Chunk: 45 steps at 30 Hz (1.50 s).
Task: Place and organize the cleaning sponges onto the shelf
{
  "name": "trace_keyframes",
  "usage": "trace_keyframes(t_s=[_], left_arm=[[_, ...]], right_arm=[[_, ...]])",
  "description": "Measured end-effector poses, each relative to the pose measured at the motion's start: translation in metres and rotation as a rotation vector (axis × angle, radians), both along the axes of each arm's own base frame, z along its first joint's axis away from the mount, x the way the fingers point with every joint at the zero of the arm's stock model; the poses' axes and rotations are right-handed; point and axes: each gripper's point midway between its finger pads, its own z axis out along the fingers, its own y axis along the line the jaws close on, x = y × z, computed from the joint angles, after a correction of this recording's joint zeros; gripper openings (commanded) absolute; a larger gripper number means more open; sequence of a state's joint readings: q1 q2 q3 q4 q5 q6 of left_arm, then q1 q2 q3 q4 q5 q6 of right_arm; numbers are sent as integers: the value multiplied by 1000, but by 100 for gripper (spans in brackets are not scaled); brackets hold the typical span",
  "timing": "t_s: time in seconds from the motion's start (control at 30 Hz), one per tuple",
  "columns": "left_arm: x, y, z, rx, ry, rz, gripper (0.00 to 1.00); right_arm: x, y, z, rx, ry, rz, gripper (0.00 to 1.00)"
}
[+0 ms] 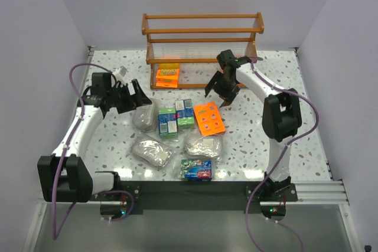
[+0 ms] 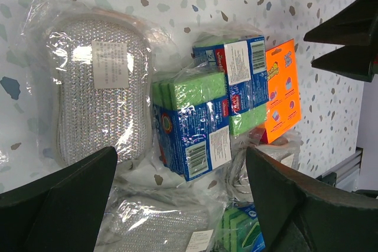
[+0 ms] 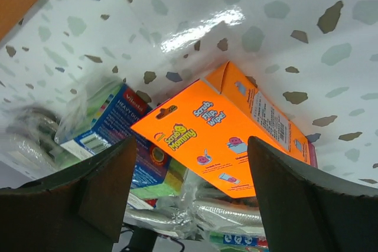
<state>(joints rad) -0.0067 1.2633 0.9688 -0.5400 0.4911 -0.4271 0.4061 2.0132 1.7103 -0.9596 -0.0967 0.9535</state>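
Two grippers, fingers spread, nothing pinched. Right gripper (image 3: 192,146) hangs above flat orange card pack (image 3: 218,140) on speckled white table (image 1: 283,69), not touching. Left gripper (image 2: 180,163) over oval silvery mesh pack (image 2: 97,95), beside green-blue boxy packs (image 2: 195,128). More orange packs (image 1: 168,75) on lowest tier, left end, of orange-brown wooden shelf (image 1: 202,30).
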Motion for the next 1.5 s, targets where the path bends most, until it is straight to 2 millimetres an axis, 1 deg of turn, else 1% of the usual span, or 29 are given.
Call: trace_keyframes(t_s=[0.07,0.1,0.2,0.3,0.6,0.77,0.87,0.93,1.1,1.13,1.27,1.4,1.5], left_arm=[[0,0,1,0,-2,0,95],[0,0,1,0,-2,0,95],[0,0,1,0,-4,0,95],[0,0,2,0,-6,0,95],[-1,0,2,1,-7,1,96],[-1,0,2,1,-8,1,96],[-1,0,2,1,-9,1,96],[-1,0,2,1,-8,1,96],[-1,0,2,2,-8,1,96],[0,0,2,2,-9,1,96],[0,1,1,5,-6,3,96],[0,1,-1,6,0,3,96],[1,1,-2,6,3,3,96]], right_arm=[[3,-8,-6,-6,37,-54,82],[3,-8,-7,-7,49,-68,82],[4,-6,-18,-7,97,-92,83],[-2,-4,-31,-8,155,-104,83],[-5,-9,-37,-3,196,-128,83],[-5,-15,-54,-21,242,-141,84],[-4,-17,-63,-29,260,-143,83],[-4,-20,-67,-33,269,-142,80],[-1,-21,-67,-21,260,-123,70],[-1,-20,-67,-14,258,-116,66],[-3,-19,-66,14,250,-77,57],[-8,-17,-54,55,236,-17,49],[-9,-14,-39,94,205,37,45]])
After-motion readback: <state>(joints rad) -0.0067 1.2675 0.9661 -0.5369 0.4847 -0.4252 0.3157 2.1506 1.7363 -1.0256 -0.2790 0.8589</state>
